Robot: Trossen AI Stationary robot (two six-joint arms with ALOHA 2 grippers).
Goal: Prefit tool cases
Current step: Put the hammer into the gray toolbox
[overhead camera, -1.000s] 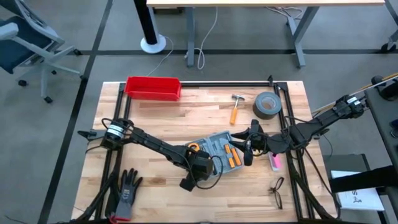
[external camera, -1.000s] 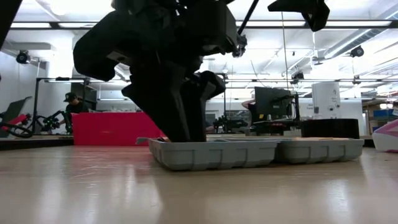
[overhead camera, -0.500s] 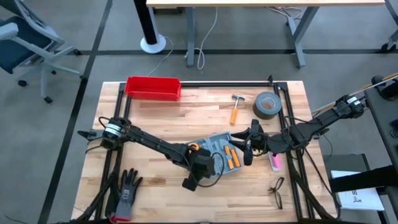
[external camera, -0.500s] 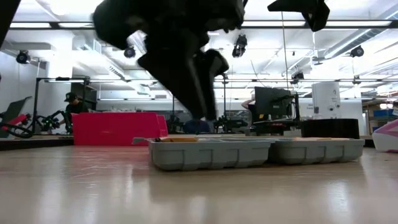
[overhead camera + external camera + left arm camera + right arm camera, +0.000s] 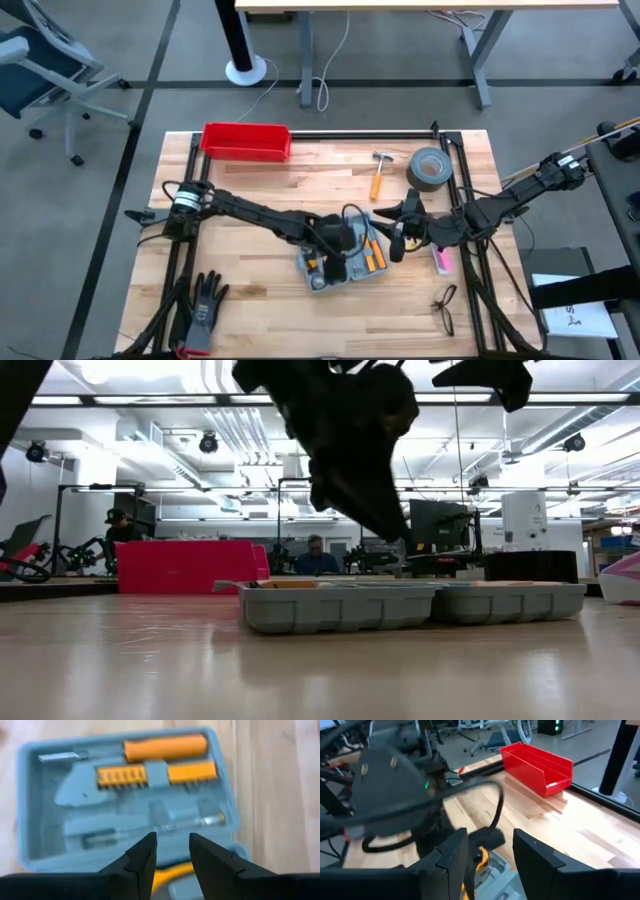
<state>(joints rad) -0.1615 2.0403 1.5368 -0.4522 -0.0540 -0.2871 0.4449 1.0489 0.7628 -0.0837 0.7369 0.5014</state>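
Left gripper (image 5: 170, 851) hovers over open tool case (image 5: 125, 795) — fingers parted.

You are working in a robotics lab or workshop with an open ceiling: strip lights (image 5: 120, 401) and exposed ducts (image 5: 240, 435) run overhead. Beyond your wooden table (image 5: 260, 195), people sit at benches with monitors (image 5: 440, 525) and more robot arms (image 5: 40, 555). Grey floor, an office chair (image 5: 40, 70) and desk legs (image 5: 480, 55) surround it.
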